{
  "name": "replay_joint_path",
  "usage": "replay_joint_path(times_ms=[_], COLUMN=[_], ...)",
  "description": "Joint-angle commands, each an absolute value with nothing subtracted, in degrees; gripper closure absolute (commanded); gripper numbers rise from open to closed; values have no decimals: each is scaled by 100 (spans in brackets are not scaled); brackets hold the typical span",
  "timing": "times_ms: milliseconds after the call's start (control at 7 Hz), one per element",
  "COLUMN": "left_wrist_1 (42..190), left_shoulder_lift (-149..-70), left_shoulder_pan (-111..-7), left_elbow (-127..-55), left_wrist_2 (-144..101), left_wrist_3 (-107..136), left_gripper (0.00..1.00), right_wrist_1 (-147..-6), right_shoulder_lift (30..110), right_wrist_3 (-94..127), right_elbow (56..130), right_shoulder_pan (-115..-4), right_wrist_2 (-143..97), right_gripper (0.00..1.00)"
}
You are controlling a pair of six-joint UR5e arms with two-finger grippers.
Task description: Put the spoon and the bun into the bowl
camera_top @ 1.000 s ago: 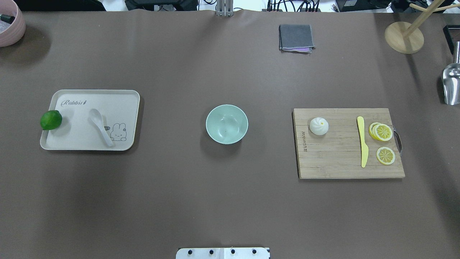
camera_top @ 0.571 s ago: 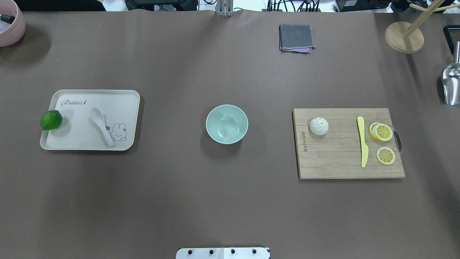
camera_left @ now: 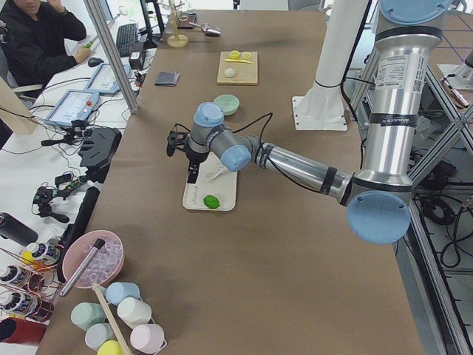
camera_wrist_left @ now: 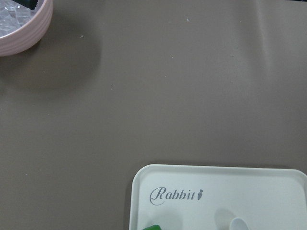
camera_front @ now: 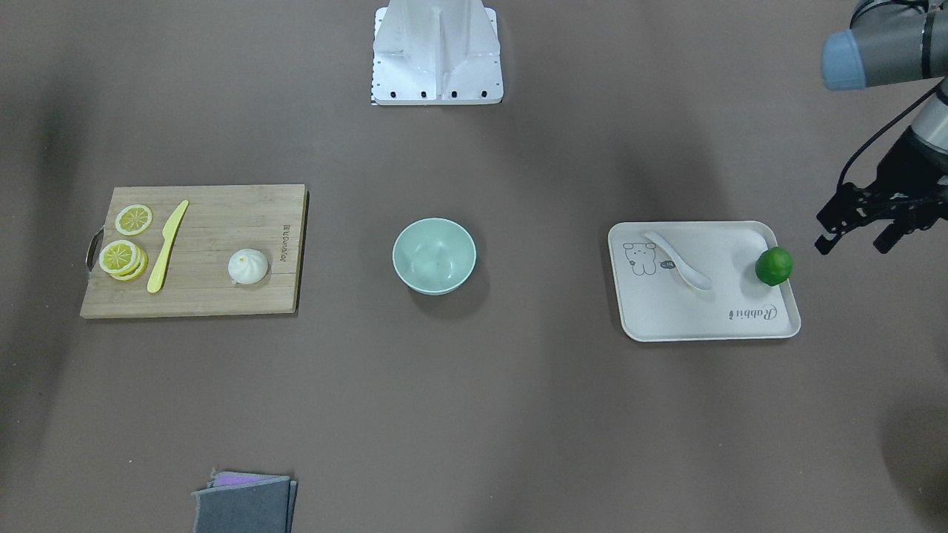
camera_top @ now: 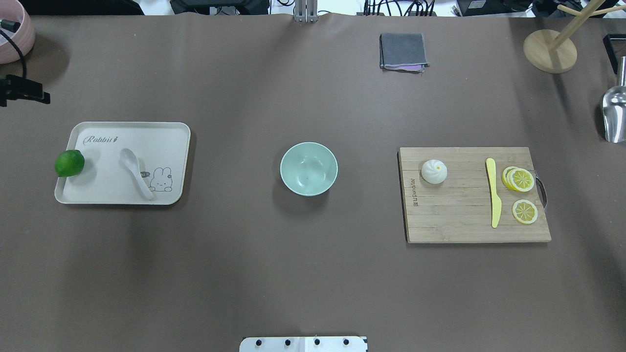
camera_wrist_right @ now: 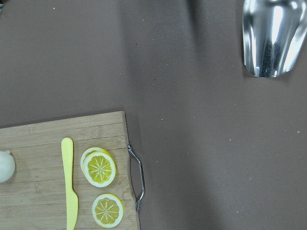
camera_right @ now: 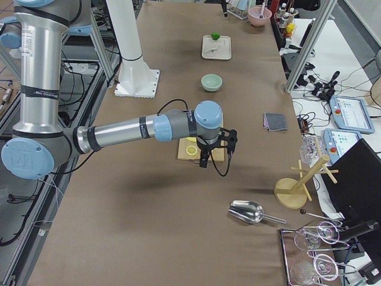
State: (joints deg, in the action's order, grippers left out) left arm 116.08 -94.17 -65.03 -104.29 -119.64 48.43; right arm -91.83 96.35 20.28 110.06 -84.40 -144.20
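At the centre of the brown table, the round pale mint-green bowl (camera_top: pixel 308 169) stands upright with nothing inside it. On the robot's left, the glossy white ceramic soup spoon (camera_top: pixel 138 176) lies scoop-up on the cream rectangular tray (camera_top: pixel 161 142), its handle next to the printed rabbit, while a round green lime (camera_top: pixel 69 163) sits against the tray's outer rim, apart from the spoon. On the robot's right, the small white pleated steamed bun (camera_top: pixel 434 171) rests on the bamboo cutting board (camera_top: pixel 459 220), near the edge closest to the bowl. A yellow plastic knife (camera_top: pixel 494 193) and some yellow lemon slices (camera_top: pixel 519 179) lie farther along the same board, well apart from the bun. The left gripper (camera_front: pixel 855 238) hangs in the air off the lime end of the tray, its black fingers spread apart and holding nothing. The right gripper (camera_right: pixel 208 159) hovers around the handle end of the cutting board; it appears only in the side view, with its fingers wide open. A folded grey cloth (camera_top: pixel 403 51) and a shiny metal scoop (camera_top: pixel 614 115) lie towards the table's far edge.
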Motion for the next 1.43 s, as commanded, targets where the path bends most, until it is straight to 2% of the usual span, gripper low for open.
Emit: replay_joint_path(times_ms=[0,286,571,1143,1286], left_wrist_1=[11672,11663,11619,11654,11663], left_shoulder_lift=[-9553,-9580,-9711,-9730,-9738], left_shoulder_pan=[-5822,-4734,-3662,-3349,-3331], left_elbow=[-10598,-10775,-10540,-10221,-10187], left_wrist_2=[-11280,-9858,-8900,-8640,-8648], left_wrist_3=[5726,7215,7697,7813,7813], left_gripper=[2,2,2,3,9], right_wrist_1=[-8967,-8877,-8640,-8176,-8130], right_shoulder_lift=[9624,9615,9642,9502,9484], right_wrist_3=[2030,2135,2205,2984,3049], right_elbow=[10995,10986,10986,10978,10986], right_shoulder_pan=[-8367,-8254,-8139,-7727,-7673], right_wrist_2=[-14440,-14406,-14344,-14159,-14159], right_gripper=[0,0,0,0,0])
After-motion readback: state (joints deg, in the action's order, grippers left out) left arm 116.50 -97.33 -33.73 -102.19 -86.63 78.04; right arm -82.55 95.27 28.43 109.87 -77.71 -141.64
